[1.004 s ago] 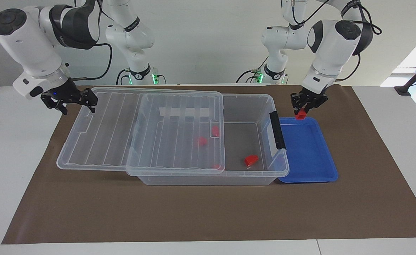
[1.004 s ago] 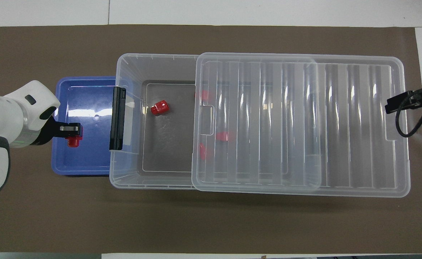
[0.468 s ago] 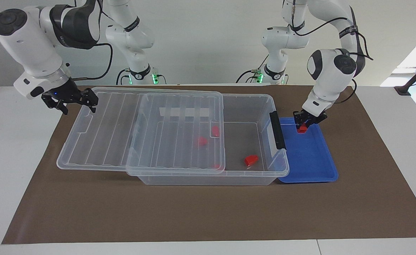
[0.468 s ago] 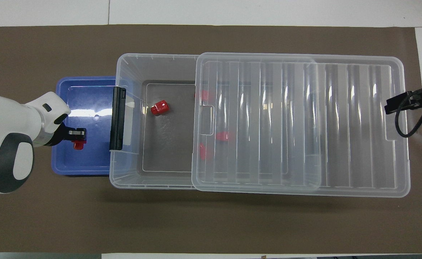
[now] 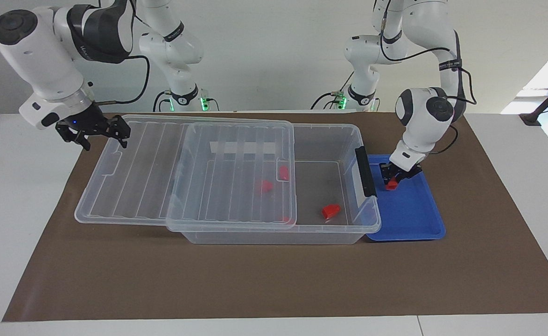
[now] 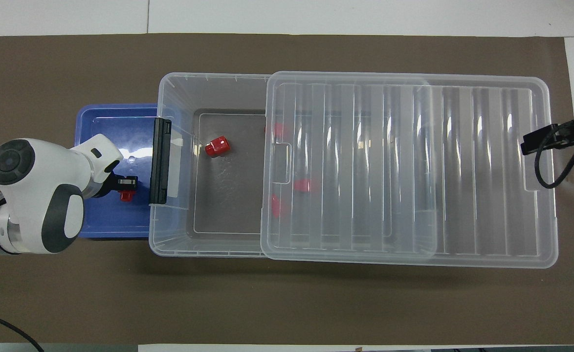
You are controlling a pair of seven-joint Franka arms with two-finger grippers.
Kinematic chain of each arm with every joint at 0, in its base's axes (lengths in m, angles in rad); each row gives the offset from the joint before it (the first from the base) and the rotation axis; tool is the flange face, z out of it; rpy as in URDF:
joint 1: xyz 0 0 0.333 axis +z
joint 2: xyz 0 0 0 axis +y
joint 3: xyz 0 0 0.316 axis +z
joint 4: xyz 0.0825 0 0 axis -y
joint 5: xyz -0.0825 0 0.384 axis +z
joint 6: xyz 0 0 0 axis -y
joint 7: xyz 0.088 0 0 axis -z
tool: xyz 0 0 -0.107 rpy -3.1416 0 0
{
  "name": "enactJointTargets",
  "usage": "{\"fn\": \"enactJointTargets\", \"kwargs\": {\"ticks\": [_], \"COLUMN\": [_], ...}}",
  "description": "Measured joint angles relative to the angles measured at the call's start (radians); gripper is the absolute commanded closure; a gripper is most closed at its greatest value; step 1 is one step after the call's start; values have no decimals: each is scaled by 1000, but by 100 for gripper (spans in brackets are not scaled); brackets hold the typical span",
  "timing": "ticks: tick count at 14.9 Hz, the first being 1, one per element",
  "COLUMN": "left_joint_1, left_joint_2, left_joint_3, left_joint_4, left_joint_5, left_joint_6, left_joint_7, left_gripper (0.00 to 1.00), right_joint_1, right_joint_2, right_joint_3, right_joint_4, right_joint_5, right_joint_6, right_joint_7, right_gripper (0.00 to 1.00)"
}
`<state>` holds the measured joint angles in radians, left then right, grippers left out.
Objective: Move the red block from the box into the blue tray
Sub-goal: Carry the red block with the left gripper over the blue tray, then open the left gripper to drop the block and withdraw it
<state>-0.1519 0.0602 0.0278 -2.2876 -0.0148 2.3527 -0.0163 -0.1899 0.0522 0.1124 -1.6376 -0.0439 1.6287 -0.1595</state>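
Note:
My left gripper (image 5: 392, 179) is shut on a small red block (image 5: 391, 185) and holds it low inside the blue tray (image 5: 411, 219), near the box's black clip handle (image 5: 365, 171). In the overhead view the same red block (image 6: 126, 196) shows under the left gripper (image 6: 128, 186), over the blue tray (image 6: 106, 120). The clear box (image 5: 330, 135) stands beside the tray with its lid (image 5: 185, 168) slid toward the right arm's end. One red block (image 6: 217, 146) lies in the uncovered part; others show dimly under the lid. My right gripper (image 5: 98, 134) waits open above the lid's outer end.
The brown mat (image 5: 255, 280) covers the table under the box (image 6: 209, 88) and tray. The lid (image 6: 414, 171) overhangs the box toward the right gripper (image 6: 536, 142). The left arm's white wrist covers part of the tray in the overhead view.
My left gripper has come down into the blue tray with the red block, shifting toward the box's handle end. The right arm has stayed still.

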Motion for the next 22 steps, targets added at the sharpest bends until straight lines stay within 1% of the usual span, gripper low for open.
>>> {"fn": "enactJointTargets", "kwargs": {"ticks": [1, 2, 7, 9, 11, 14, 18, 20, 22], "left_joint_1": [0, 0, 0, 0, 0, 0, 1, 5, 26], "left_joint_2": [0, 0, -9, -24, -41, -65, -79, -80, -80], "left_joint_3": [0, -1, -2, -2, -2, -2, 2, 7, 11], "left_joint_4": [-3, -3, 8, 47, 129, 278, 469, 554, 612], "left_joint_5": [0, 0, 0, 0, 0, 0, 0, 0, 0], "left_joint_6": [2, 2, -1, -48, -149, -310, -499, -577, -640], "left_joint_7": [0, 0, 0, 0, 0, -1, -1, -1, -1], "left_gripper": [20, 0, 0, 0, 0, 0, 0, 0, 0], "right_joint_1": [0, 0, 0, 0, 0, 0, 0, 0, 0], "right_joint_2": [0, 0, 0, 0, 0, -1, -5, -7, -6], "right_joint_3": [0, 0, 2, 3, 4, 5, 20, 25, 25], "right_joint_4": [0, 0, 0, 0, 0, 1, 17, 18, 18], "right_joint_5": [0, 0, 0, 0, 0, 0, 0, 0, 0], "right_joint_6": [0, 0, 0, 0, 0, -1, -24, -26, -26], "right_joint_7": [2, 9, 32, 32, 32, 32, 33, 34, 34], "right_gripper": [0, 0, 0, 0, 0, 0, 0, 0, 0]}}
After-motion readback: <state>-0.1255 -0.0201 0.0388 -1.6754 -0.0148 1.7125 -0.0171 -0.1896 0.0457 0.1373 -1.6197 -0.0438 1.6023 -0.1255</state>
